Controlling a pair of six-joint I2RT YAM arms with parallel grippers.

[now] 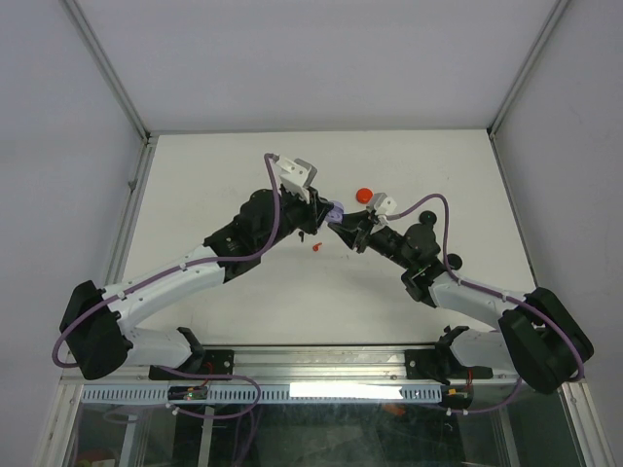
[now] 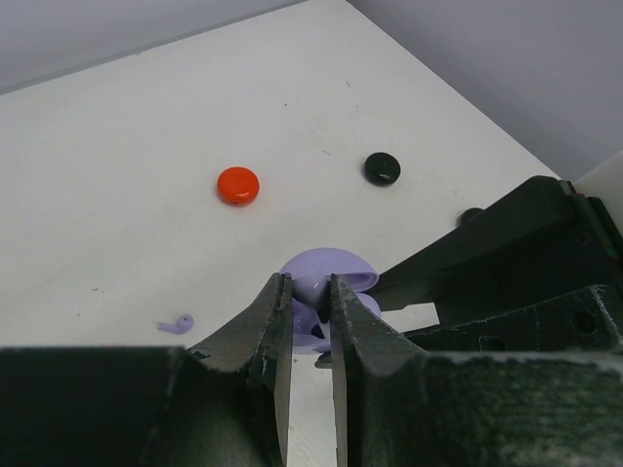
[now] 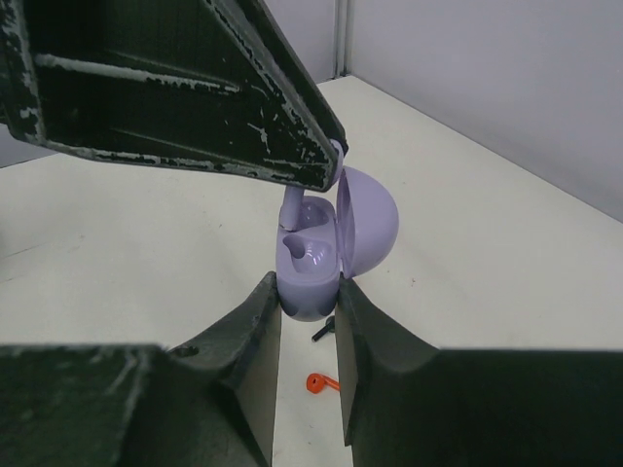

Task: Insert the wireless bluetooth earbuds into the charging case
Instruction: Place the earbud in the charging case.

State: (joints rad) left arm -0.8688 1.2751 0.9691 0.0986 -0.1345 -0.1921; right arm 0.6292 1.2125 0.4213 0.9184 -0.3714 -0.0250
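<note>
Both arms meet over the middle of the white tabletop (image 1: 214, 165). The right end effector (image 3: 309, 292) is clamped on the base of the lavender charging case (image 3: 310, 265), holding it clear of the surface with its domed lid (image 3: 372, 219) swung open and upright. The left end effector (image 2: 311, 284), fingers pressed nearly together, pinches a lavender earbud (image 3: 292, 206) from above, the bud's lower end resting in the case's open well. On the tabletop below lie a red earbud (image 3: 321, 382) and, just beside it, a black earbud (image 3: 324, 331). The left wrist view shows a second lavender earbud (image 2: 177, 323) lying loose to the left, and farther off a closed red case (image 2: 238, 185) and a black case (image 2: 382, 168), well apart.
</note>
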